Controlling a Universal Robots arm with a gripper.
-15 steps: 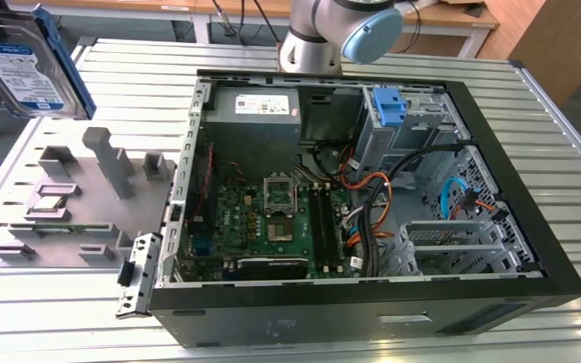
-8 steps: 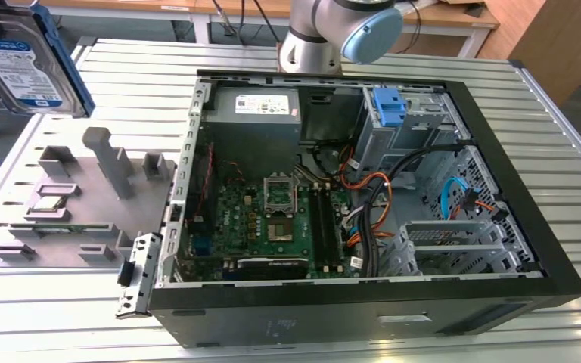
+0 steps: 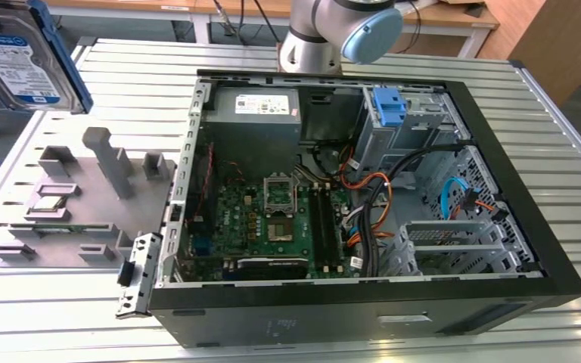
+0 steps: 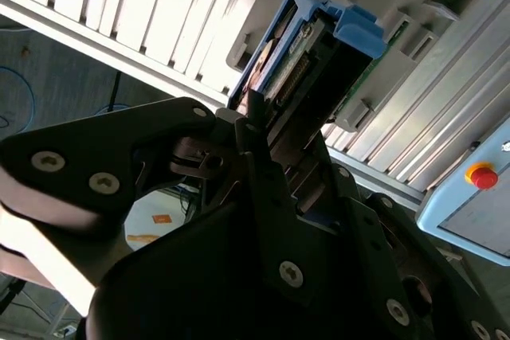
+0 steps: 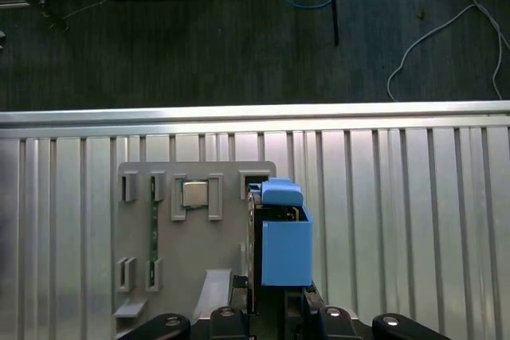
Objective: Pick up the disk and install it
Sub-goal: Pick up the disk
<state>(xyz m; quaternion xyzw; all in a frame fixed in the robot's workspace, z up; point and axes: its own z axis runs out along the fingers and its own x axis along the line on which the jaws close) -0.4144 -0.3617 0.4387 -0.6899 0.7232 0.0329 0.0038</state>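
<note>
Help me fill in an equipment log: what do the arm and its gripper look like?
In the exterior view, the arm is a rounded silver-grey tube whose joint carries a light blue cap. In the second wrist view, the gripper is matte black, built of flat angular link plates with rounded ends, fastened by silver round-head screws.

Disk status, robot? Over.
Gripper shut on disk. Disk held up over grey tray, outside case. Cables crowd case inside.
</note>
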